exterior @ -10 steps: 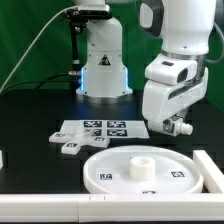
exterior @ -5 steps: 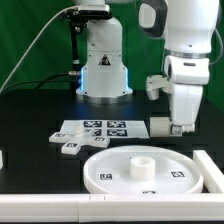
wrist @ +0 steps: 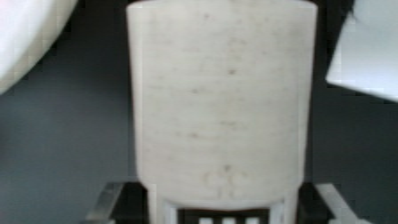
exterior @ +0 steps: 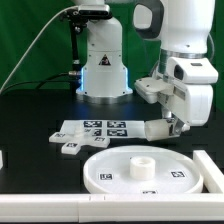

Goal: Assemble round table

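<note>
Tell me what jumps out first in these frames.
The pincer gripping the white leg, tilted, at the exterior view's right; in the wrist view that leg fills most of the frame. Next, the big round tabletop with its central hub lies at the front, nearer the camera than the marker board.

Behind tabletop (exterior: 108, 166), leg (exterior: 157, 128) to the exterior view's right of marker board (exterior: 92, 130)
</note>
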You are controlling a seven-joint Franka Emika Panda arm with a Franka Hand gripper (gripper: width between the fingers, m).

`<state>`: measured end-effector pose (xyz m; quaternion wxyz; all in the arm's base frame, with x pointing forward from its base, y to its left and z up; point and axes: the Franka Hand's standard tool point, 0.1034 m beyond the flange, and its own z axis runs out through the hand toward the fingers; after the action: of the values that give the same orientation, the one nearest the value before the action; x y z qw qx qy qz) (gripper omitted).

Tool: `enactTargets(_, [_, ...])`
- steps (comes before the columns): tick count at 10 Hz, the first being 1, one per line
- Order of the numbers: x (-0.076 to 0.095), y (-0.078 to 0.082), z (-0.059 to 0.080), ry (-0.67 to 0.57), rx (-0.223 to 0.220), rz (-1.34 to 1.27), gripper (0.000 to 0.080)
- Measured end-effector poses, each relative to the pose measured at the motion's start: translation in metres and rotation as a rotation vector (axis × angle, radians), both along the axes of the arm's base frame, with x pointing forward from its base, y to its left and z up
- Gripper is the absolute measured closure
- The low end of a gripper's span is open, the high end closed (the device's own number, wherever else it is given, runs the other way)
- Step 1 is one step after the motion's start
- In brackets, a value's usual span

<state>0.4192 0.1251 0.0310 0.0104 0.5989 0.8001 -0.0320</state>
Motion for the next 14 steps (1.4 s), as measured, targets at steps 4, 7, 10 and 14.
enactTargets(4, [0.0, -0.01, -0.002, -0.002, -0.017, 0.516, 0.0484])
enactTargets(7, [0.0, -0.015, -0.003, 0.005, -0.037, 0.66, 0.0484])
enactTargets(10, [-0.003, -0.022, -0.01, 0.029, -0.042, 0.931, 0.0484])
enactTargets(14, [-0.008, -0.025, -0.016, 0.046, -0.044, 0.966, 0.0484])
